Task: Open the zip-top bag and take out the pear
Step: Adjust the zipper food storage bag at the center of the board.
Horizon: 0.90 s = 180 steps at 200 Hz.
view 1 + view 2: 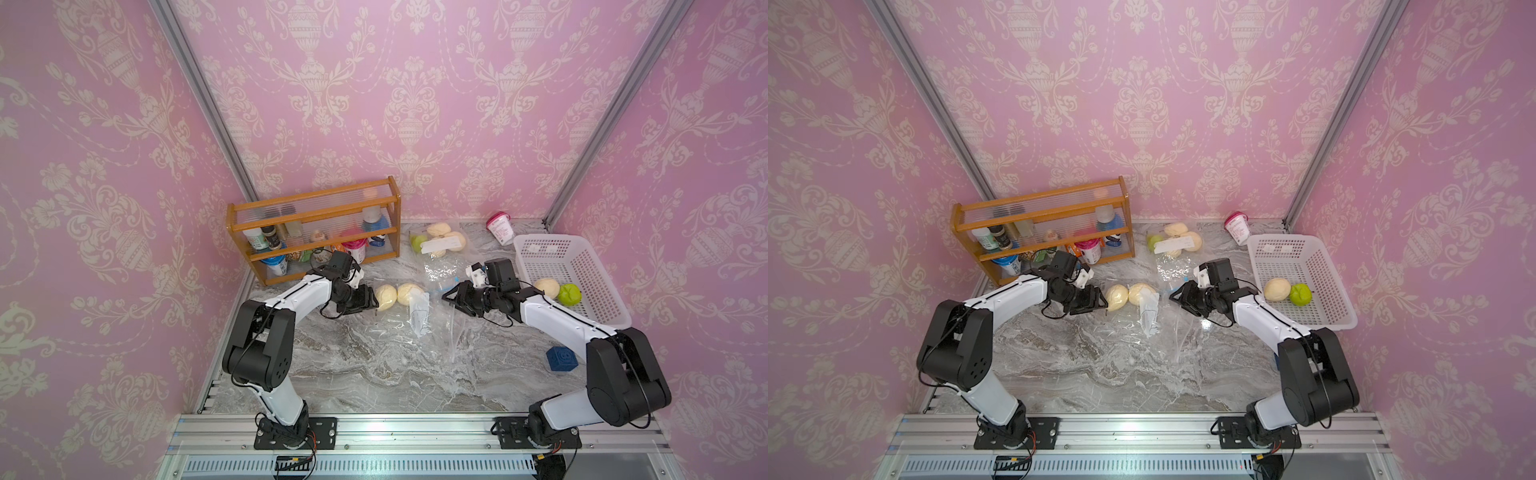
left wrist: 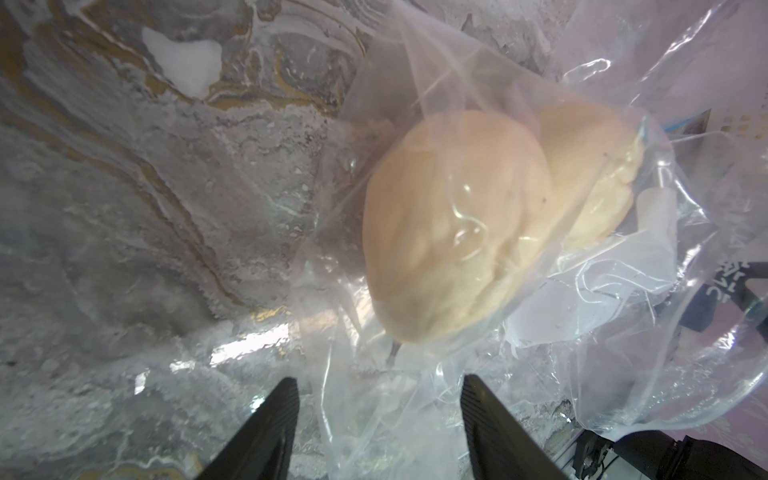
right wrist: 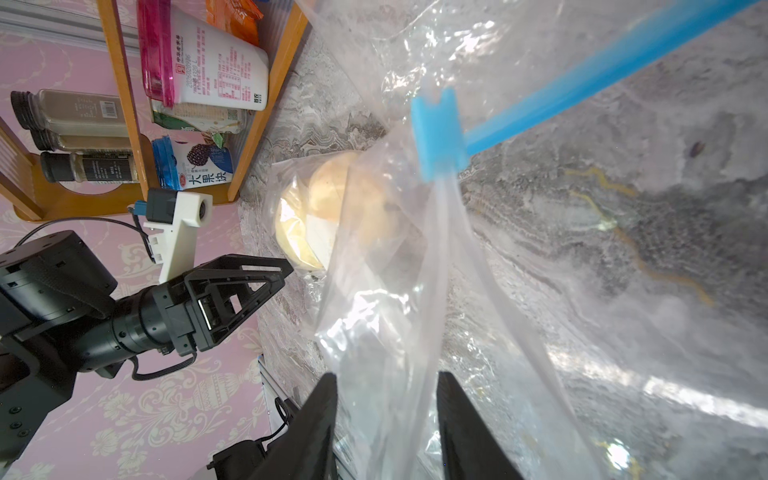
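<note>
Jaws apart both sides: right jaws straddle clear zip-top bag [image 3: 386, 324] film near blue slider [image 3: 438, 137]; left jaws beside pale yellow round pear [image 1: 386, 296] inside bag, mid marble worktop [image 1: 353, 374]. Zip seemingly part-open; extraction pending.

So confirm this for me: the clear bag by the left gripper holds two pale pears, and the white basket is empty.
Wrong on one point: the white basket is not empty. Both top views show a pale pear and a green fruit lying in it. The rest stands: the clear bag holds two pale pears, as the left wrist view shows.
</note>
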### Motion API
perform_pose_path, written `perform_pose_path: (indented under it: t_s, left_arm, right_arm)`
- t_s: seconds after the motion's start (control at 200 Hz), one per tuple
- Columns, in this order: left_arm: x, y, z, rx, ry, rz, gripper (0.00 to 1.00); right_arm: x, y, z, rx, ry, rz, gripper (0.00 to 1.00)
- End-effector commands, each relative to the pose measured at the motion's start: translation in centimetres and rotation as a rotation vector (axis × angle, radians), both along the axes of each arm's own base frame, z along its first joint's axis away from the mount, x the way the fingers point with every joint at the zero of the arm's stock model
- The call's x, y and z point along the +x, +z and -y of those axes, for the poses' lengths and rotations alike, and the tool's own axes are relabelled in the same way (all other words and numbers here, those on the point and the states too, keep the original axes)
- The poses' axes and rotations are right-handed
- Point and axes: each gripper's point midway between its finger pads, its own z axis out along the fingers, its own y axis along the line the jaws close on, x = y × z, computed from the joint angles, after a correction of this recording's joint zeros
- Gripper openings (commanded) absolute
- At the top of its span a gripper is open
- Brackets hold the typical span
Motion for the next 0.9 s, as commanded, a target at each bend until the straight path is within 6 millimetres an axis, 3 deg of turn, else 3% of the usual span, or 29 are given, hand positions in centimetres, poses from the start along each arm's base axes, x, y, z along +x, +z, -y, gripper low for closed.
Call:
perform_pose_path:
  t_s: [0.0,0.125,0.245,0.385,0.455,0.49,0.695,0.896]
  left_arm:
    - [0.0,-1.4,0.2,-0.025,0.007,-0.02,0.64]
    - [1.3,-1.6,-0.5,0.043,0.015,-0.011,0.61]
    - [2.8,-1.6,0.2,0.027,0.002,-0.012,0.57]
    - [3.6,-2.6,0.9,0.01,-0.017,-0.039,0.23]
    - [3.8,-2.2,0.9,0.005,-0.018,-0.018,0.07]
    - [3.9,-1.7,0.9,0.008,-0.02,0.002,0.0]
    - [2.9,2.9,0.4,0.006,-0.029,0.087,0.0]
    - [2.7,10.3,0.1,-0.016,-0.004,0.258,0.0]
  right_arm:
    - [0.1,0.7,-0.5,-0.007,0.04,0.043,0.42]
    - [-0.1,-0.3,-0.9,0.014,0.047,0.001,0.36]
    - [-0.1,0.3,-1.1,0.036,0.055,0.041,0.26]
    - [-0.5,0.2,-1.3,0.027,0.095,0.039,0.17]
    - [-0.4,0.2,-1.3,0.026,0.099,0.052,0.07]
    - [-0.3,-0.1,-1.2,0.02,0.095,0.051,0.02]
    - [0.0,-1.1,-1.1,0.012,0.077,0.051,0.0]
    - [-0.1,-2.1,0.2,-0.056,0.043,0.081,0.0]
